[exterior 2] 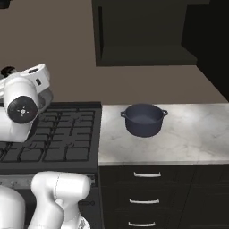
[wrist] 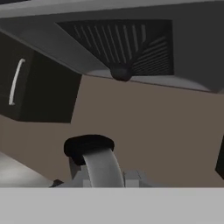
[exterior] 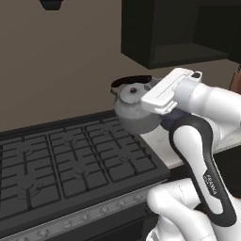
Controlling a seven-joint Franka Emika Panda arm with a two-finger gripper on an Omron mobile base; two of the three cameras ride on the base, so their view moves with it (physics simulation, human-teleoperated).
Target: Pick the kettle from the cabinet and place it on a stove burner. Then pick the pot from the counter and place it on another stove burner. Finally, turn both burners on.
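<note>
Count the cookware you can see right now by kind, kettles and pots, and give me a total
Kettles: 1, the kettle carried at the hand above the stove's right edge.
Pots: 1, the pot on the counter.
Total: 2.

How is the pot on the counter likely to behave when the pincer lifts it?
The pot looks rigid and probably heavy for its size. It is wide and squat, so it is unlikely to tip. Held by one small loop handle or the rim, it may tilt.
</note>
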